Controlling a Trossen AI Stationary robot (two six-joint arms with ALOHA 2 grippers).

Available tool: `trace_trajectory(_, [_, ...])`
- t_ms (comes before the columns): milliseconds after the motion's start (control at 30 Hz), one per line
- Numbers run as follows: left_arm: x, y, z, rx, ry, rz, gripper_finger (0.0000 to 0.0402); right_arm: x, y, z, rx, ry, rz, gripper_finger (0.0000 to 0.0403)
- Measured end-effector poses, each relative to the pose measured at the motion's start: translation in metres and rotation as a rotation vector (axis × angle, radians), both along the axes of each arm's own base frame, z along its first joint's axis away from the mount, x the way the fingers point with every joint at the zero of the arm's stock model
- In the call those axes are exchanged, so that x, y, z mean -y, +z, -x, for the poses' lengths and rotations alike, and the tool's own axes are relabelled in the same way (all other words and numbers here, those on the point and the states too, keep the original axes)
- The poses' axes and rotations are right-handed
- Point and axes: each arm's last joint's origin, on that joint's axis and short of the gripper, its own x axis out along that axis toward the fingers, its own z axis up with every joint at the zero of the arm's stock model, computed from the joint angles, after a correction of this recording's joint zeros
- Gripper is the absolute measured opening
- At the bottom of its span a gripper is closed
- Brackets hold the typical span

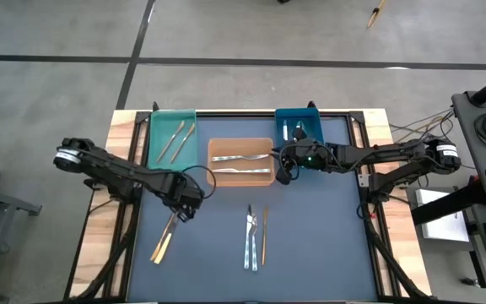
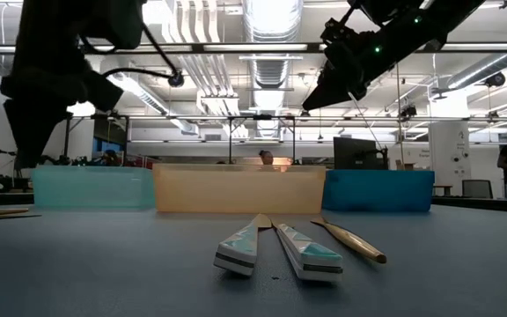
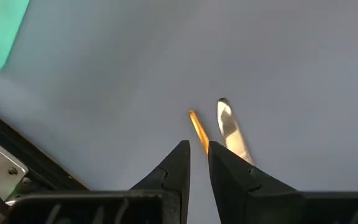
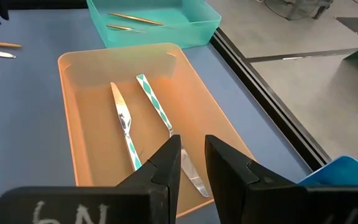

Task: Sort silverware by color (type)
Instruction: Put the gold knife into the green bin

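Observation:
My left gripper [image 1: 182,211] [image 3: 197,148] hovers above the table's near-left part, its fingers a narrow gap apart. Below it a gold piece [image 3: 196,127] and a silver-bladed piece [image 3: 230,127] lie side by side [image 1: 162,243]. My right gripper [image 1: 283,169] [image 4: 192,142] hangs over the right end of the orange bin [image 1: 241,143], narrowly open and empty. Two pieces with green-white patterned handles [image 4: 157,106] lie flat in that bin. Two more patterned pieces [image 1: 250,238] [image 2: 275,251] and a gold one [image 1: 265,236] [image 2: 352,239] lie at the table's middle.
The teal bin [image 1: 173,118] at the far left holds two gold pieces [image 1: 175,139]. The blue bin [image 1: 298,114] at the far right holds silver pieces [image 1: 292,130]. The three bins stand in a row along the far edge. A black frame edges the blue mat [image 1: 327,245].

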Motion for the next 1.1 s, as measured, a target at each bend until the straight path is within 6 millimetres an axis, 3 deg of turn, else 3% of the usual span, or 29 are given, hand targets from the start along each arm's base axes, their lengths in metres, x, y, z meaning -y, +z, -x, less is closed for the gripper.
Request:
trace_trajectory(167, [-0.001,-0.011,0.011,-0.030,0.073,-0.013,0.0040,0.000,0.000,0.000,0.001,0.000,0.000,0.0063])
trace_trajectory(433, [0.008,-0.017,0.013,0.011,0.065,-0.014,0.0046,0.000,0.000,0.000,0.008,-0.004,-0.007,0.0063])
trace_trajectory(833, [0.010,-0.030,0.013,0.061,0.090,-0.007,0.0124,0.000,0.000,0.000,0.009,-0.005,-0.009,0.0063])
trace_trajectory(1100, [0.008,-0.044,0.021,0.049,0.106,-0.013,0.0139,0.000,0.000,0.000,0.009,-0.005,-0.009,0.0063])
